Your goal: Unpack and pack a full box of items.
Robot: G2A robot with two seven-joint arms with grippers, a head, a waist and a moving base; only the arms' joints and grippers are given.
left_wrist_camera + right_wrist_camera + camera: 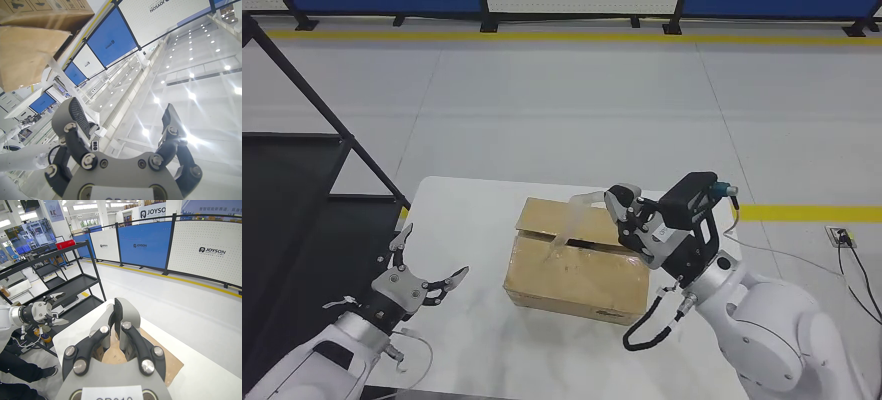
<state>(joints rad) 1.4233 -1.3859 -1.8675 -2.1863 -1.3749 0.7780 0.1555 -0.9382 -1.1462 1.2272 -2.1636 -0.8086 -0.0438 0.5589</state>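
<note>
**Top view: peel hinges on the seam line of the box**

Everything is placed from the cardboard box [577,265], which sits closed near the middle of the white table [457,215], its long axis running across the robot's front. A dark seam [577,243] follows that axis along the box top. From about midway on the seam a pale tape strip [57,69] rises off the box toward its far right corner. There the right gripper [115,311] hangs just above the box top with its pads pressed together. The strip ends at those pads, so I judge it is pinched between them, though the film itself is too thin to make out in the right wrist view.

The left gripper [122,113] is well apart from the box, off its left end, with fingers spread wide and nothing between them.

The right arm is plainly the nearer one. The part of the strip not yet lifted lies from the lift-off point toward the box's left end. The pull therefore probably has to run along the seam rather than across it.
</note>
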